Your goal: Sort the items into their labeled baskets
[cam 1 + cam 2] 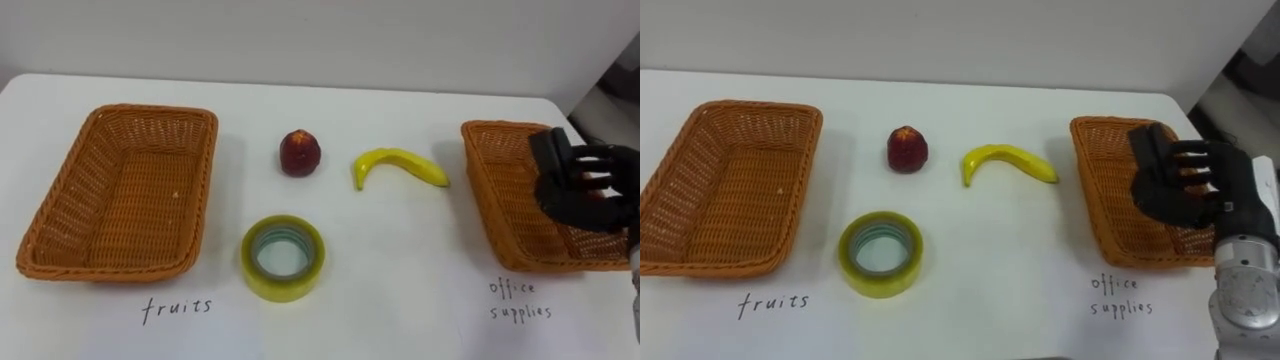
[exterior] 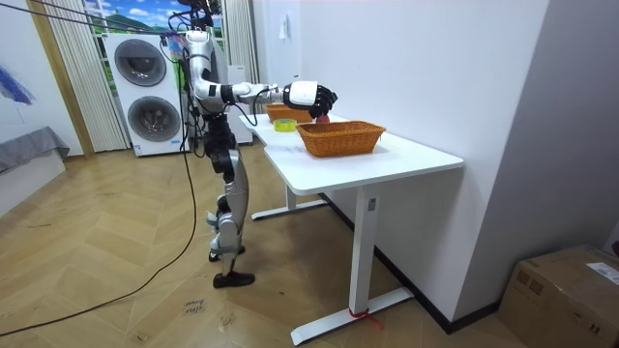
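The right hand (image 1: 1185,190) hangs over the office-supplies basket (image 1: 1090,190) at three o'clock, fingers curled round a dark block (image 1: 1150,145), apparently ready to drop it in.

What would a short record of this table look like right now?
Left wicker basket: empty
Right wicker basket: right hand above it, contents partly hidden
Between baskets: red apple, banana, yellow tape roll
Sorted so far: nothing seen
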Motion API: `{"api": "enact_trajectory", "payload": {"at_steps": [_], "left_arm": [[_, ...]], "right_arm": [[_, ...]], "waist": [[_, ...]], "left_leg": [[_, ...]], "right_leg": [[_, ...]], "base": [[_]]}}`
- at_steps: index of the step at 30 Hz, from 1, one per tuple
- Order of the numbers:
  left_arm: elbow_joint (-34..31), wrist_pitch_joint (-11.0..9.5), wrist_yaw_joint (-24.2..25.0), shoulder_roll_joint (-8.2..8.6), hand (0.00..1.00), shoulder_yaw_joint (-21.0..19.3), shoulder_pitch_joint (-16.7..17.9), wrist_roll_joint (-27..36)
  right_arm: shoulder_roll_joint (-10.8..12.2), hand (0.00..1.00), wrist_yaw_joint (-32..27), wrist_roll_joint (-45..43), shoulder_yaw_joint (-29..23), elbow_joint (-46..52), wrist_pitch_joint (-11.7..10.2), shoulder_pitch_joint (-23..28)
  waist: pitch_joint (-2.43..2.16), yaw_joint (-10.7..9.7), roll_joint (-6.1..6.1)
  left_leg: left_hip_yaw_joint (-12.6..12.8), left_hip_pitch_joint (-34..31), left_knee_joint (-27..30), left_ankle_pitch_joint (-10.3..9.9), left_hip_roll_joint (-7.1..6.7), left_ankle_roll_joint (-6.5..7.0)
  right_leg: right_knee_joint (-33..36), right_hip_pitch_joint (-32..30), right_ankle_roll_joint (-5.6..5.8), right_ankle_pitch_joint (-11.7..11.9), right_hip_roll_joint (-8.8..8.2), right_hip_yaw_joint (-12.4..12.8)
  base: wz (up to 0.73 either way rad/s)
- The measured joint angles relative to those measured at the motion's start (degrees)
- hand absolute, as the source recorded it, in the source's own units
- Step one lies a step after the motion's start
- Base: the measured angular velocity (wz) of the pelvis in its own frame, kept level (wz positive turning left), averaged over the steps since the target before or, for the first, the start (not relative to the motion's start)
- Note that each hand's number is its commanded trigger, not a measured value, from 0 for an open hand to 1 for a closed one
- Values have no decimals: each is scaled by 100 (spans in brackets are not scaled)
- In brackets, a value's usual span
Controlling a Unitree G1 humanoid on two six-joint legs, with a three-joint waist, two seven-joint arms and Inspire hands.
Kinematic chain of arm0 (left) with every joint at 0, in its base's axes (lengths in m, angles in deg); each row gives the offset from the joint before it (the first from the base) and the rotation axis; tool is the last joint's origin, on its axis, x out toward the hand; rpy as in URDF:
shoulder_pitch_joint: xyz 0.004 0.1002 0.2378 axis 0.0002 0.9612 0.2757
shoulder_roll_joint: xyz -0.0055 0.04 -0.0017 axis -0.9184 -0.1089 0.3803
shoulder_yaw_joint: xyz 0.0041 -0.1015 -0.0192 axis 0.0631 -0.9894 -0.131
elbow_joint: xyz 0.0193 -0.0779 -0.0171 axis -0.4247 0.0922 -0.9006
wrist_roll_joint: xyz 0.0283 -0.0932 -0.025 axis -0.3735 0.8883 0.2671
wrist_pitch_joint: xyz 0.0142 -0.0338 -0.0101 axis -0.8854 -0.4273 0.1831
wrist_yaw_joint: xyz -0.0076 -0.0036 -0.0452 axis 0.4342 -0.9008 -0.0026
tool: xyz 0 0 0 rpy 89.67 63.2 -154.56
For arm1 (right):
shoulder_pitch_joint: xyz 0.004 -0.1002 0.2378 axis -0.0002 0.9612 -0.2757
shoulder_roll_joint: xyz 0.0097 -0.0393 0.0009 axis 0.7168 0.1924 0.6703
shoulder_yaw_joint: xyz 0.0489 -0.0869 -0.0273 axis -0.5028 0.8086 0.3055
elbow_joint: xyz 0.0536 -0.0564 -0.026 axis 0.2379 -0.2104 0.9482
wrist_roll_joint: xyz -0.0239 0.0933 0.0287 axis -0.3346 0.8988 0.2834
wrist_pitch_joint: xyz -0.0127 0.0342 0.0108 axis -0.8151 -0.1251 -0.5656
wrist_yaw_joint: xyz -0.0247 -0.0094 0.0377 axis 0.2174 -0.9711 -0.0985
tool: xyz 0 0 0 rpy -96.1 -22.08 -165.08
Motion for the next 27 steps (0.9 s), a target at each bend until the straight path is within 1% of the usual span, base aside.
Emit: {"api": "enact_trajectory", "payload": {"at_steps": [9, 27], "left_arm": [[-1, 17, 0, 0, 0, -1, 1, 0], [-2, 1, 11, -1, 0, -2, 0, 0]], "right_arm": [[0, 0, 62, -132, -1, 1, 2, 0], [0, 0, 63, -130, -1, 1, -1, 0]], "waist": [[5, 2, 16], [7, 2, 25]], "left_leg": [[0, 2, 0, 0, 0, 0], [2, 1, 2, 0, 1, 0]], "right_leg": [[4, 1, 0, 0, 0, 1], [13, 8, -1, 1, 0, 3]], "base": [[0], [0]]}}
